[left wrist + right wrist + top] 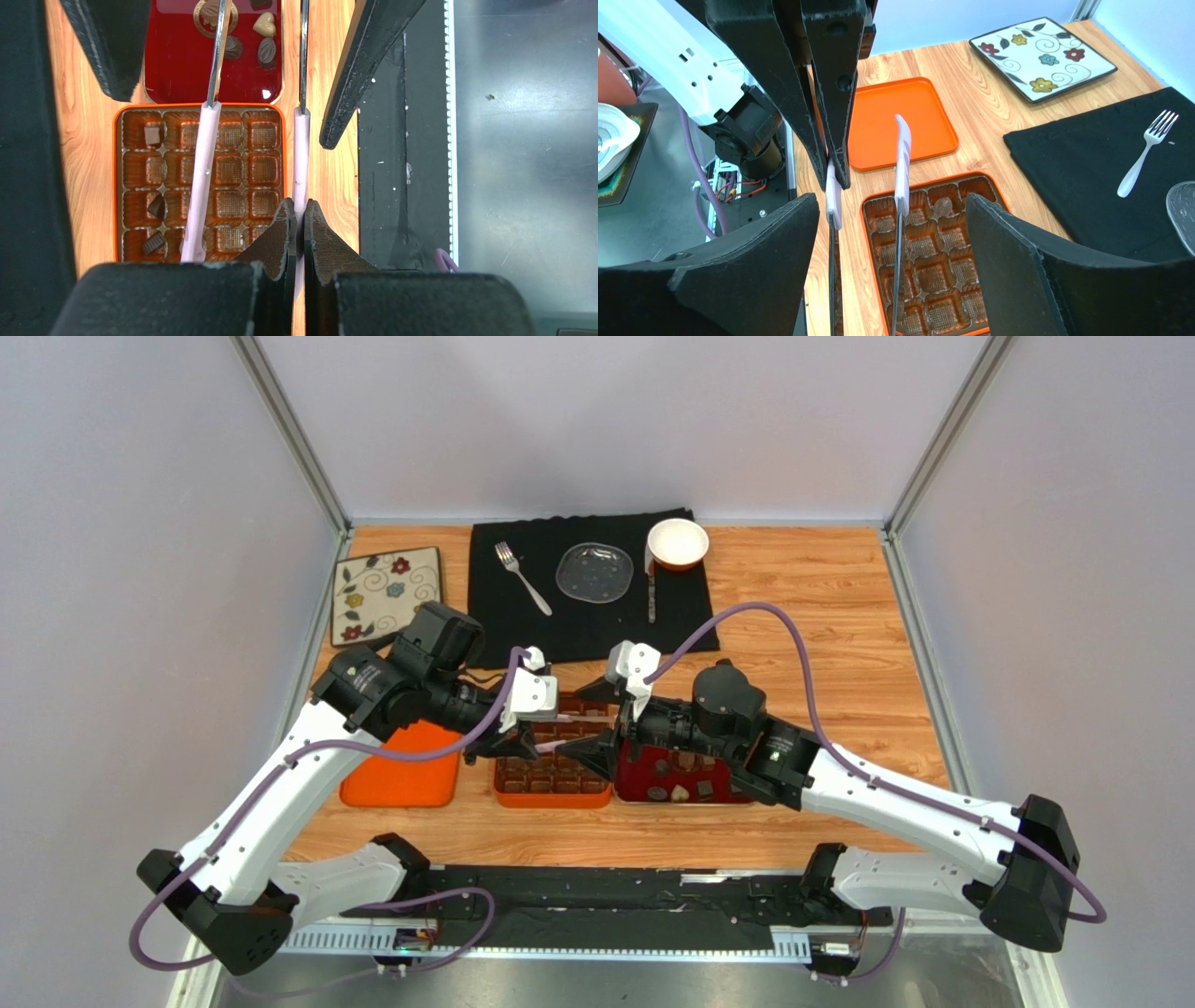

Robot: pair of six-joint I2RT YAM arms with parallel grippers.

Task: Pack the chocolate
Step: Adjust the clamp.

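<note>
Okay, nearest the arm bases I count three things in a row: one flat orange lid (404, 767) on the left, one orange box (118, 182) with a four-by-four grid in the middle, and one red tray (175, 70) on the right. On to the chocolate (152, 134); three dark pieces sit in the box's far-edge row, and I see five more on the red tray, one of them cut off by the frame.

My left gripper (300, 213) is clamped on one leg of the single pair of tongs (203, 175); the two pinkish tips lie across the box and the metal handle reaches over the red tray. My right gripper (892, 203) has its fingers spread wide, straddling the tongs and holding nothing. From above, both grippers hide much of the box and the right arm covers part of the tray.

Farther back is one black cloth (589, 623) carrying one fork (522, 577), one clear plate (593, 571) and one white bowl (678, 543); one floral plate (386, 595) sits far left, off the cloth.
</note>
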